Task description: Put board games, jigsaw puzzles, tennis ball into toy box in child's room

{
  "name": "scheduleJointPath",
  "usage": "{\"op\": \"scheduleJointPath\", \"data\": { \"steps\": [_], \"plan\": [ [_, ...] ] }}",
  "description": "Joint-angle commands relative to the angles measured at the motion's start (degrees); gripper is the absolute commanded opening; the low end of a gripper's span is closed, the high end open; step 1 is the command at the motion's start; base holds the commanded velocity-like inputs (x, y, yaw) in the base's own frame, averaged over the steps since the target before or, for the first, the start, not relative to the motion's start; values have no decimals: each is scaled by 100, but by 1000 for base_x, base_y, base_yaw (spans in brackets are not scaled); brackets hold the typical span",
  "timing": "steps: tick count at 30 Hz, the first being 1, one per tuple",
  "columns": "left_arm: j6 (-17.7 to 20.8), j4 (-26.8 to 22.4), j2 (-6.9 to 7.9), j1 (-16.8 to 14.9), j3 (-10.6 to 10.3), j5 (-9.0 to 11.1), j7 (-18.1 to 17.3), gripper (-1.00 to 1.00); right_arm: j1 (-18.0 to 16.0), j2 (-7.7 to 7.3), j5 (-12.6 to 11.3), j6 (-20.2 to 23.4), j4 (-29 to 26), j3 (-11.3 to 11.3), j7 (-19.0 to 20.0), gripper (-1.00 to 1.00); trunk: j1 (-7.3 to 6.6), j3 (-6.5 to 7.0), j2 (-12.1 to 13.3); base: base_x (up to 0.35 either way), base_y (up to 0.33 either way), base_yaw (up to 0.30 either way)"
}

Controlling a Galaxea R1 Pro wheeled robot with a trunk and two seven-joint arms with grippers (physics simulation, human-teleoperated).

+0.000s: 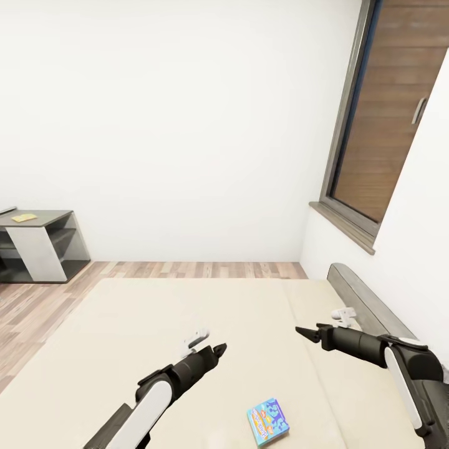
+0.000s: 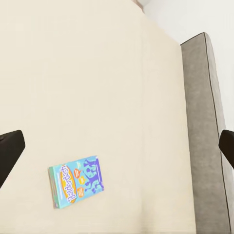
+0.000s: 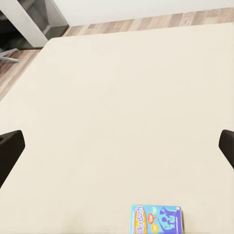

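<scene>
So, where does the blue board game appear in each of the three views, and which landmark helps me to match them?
Head view: the blue board game lies on the bed, low in the picture, right of centre, between the two arms.
Left wrist view: lower left part, flat on the mattress.
Right wrist view: bottom edge, right of centre, partly cut off.
Shared landmark: the plain beige mattress under it.

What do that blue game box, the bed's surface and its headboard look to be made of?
The blue game box looks like printed cardboard: thin, flat, with sharp edges and a cartoon print. The mattress appears to be matte beige fabric, plain, with a faint seam running across it. The headboard seems upholstered in grey cloth, with dark piping along its edge, though a render leaves that open.
</scene>
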Motion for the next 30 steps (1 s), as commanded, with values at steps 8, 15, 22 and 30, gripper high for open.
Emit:
{"op": "scheduleJointPath", "data": {
  "steps": [8, 15, 22, 30],
  "plan": [
    [-4, 292, 18, -23, 4, 50, -384, 100, -122, 18, -46, 148, 232, 249, -169, 100, 1, -39, -7, 0, 0, -59],
    [-11, 655, 22, -40, 61, 82, -691, 100, -374, 35, -46, 397, 608, 587, -260, 100, 1, -87, -7, 0, 0, -72],
    [-8, 969, -8, -61, 338, 91, -893, 100, -678, 45, -42, 556, 1156, 919, -342, 100, 1, -146, -7, 0, 0, -31],
    [-7, 1152, -20, -70, 546, 92, -1114, 100, -1069, 81, -42, 636, 1907, 1214, -481, 100, 1, -218, -7, 0, 0, -11]
  ]
}}
